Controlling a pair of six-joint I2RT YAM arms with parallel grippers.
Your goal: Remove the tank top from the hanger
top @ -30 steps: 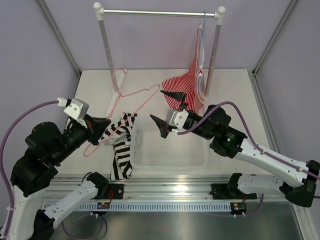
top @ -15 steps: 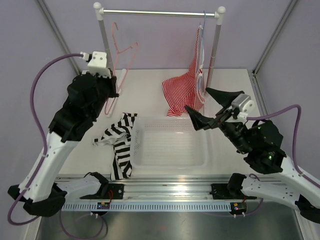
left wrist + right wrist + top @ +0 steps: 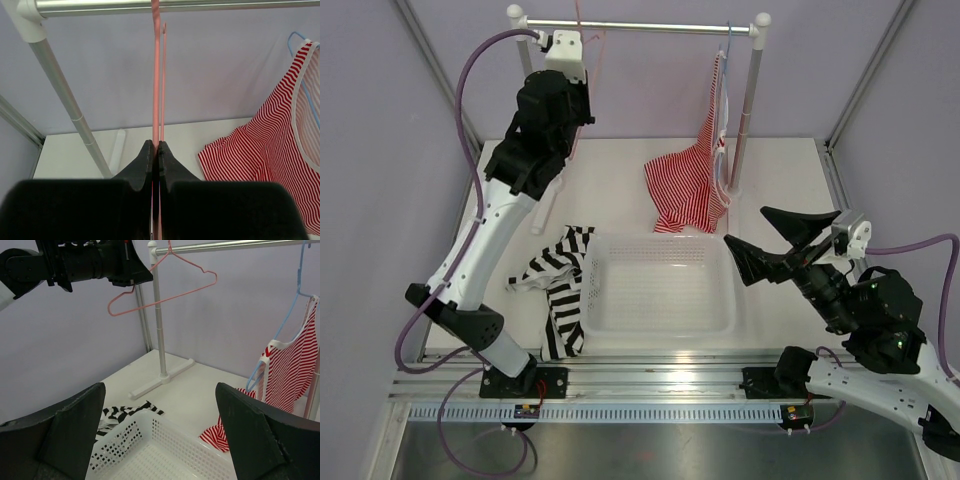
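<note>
Lilac-walled white tabletop (image 3: 620,170), clothes rail (image 3: 640,25) at rear.
Item: pink hanger (image 3: 155,75), bare, pinched in the closed left claw (image 3: 155,150) with its hook at the rail, apparently to be hung back.
Item: tank top (image 3: 560,290), off the hanger, crumpled on the tabletop against the left wall of the basket (image 3: 720,300).
Right claw (image 3: 744,225): spread wide, empty, held clear by the basket's right side.
</note>
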